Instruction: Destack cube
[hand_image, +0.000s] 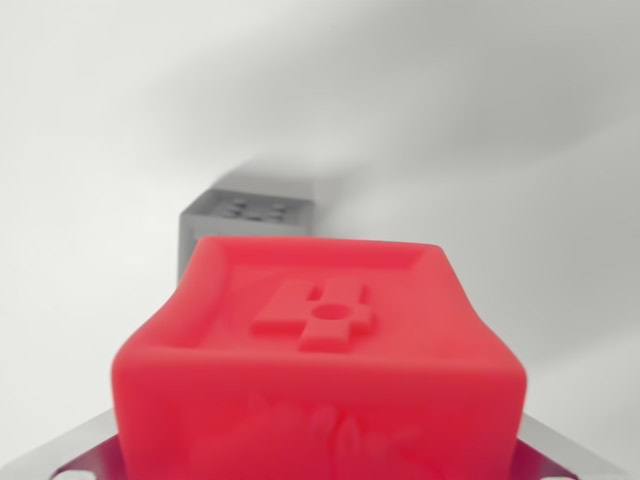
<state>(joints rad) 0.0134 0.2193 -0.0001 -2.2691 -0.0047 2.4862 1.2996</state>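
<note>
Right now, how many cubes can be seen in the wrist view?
2. A red cube fills the lower foreground, close to the camera. A grey cube sits behind it on the white surface, partly covered. The red cube could hide others.

Red cube fills the foreground, blurred; grey cube behind it on a white surface.

Blocked close ahead by blurred red plastic cube with raised numeral 4; grey embossed cube just behind; open white surface either side of red cube
</note>
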